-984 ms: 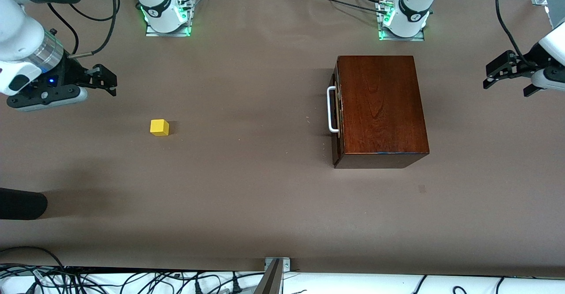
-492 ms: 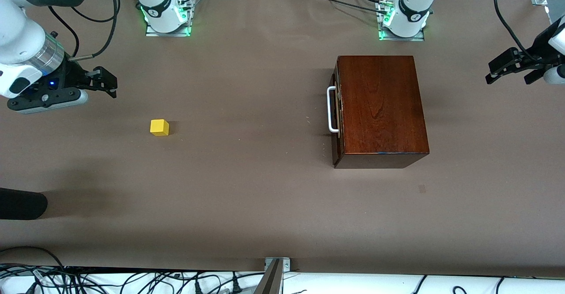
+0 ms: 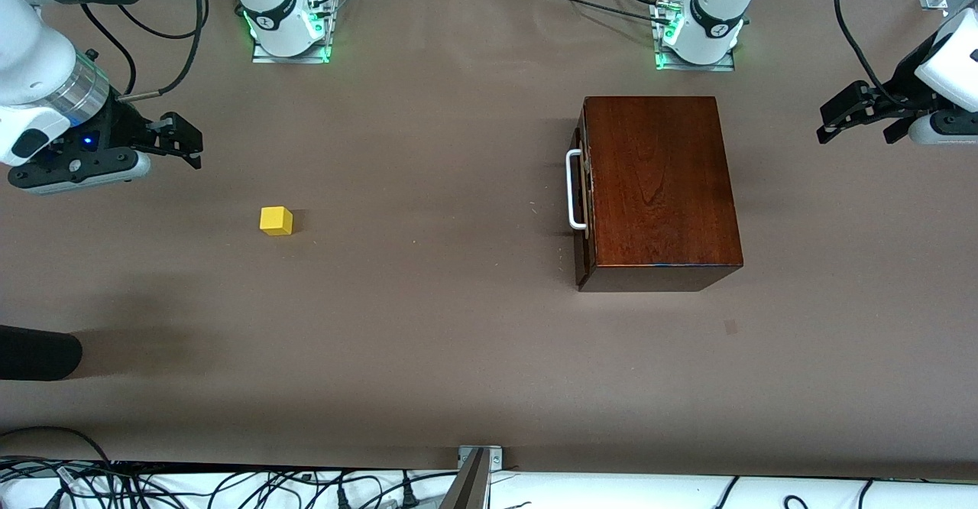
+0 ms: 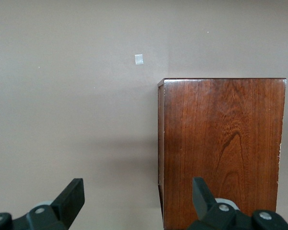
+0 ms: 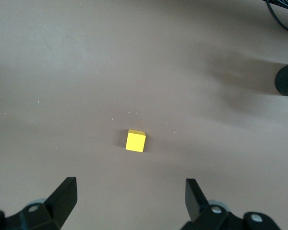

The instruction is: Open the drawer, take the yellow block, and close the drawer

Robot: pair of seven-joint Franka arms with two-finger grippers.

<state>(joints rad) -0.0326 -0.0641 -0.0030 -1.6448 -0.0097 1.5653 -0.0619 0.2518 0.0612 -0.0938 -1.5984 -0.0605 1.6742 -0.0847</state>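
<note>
No brand, label or writing can be read on the box (image 3: 661,188), the block (image 3: 276,220) or the counter (image 3: 428,325). Partial lettering shows on the right arm's upper casing at the picture's edge, cut off and not legible. A small pale square patch (image 4: 139,59) lies on the counter near one corner of the box; nothing can be read on it.

Right pincer (image 3: 183,138): fingers wide apart, holding nothing, touching nothing. It hangs over bare counter at the right arm's end, near the block but clear of it. In the right wrist view the two finger tips (image 5: 62,196) frame open counter, with the block (image 5: 136,140) between them and well apart from both.

Left pincer (image 3: 856,115): fingers apart, holding nothing, touching nothing. It hangs over bare counter at the left arm's end, apart from the box. In the left wrist view one finger (image 4: 69,199) shows over the counter and the other over the box top (image 4: 221,148).

Drawer (image 3: 584,192): pushed in, its dark front flush with the box. The white bar handle (image 3: 573,190) faces the right arm's end of the counter; neither pincer is on it.

Block: a small yellow cube resting flat on the counter, outside the drawer, toward the right arm's end and well apart from the box.

A dark rounded object (image 3: 38,352) juts in at the counter's edge at the right arm's end, nearer the front camera than the block.
</note>
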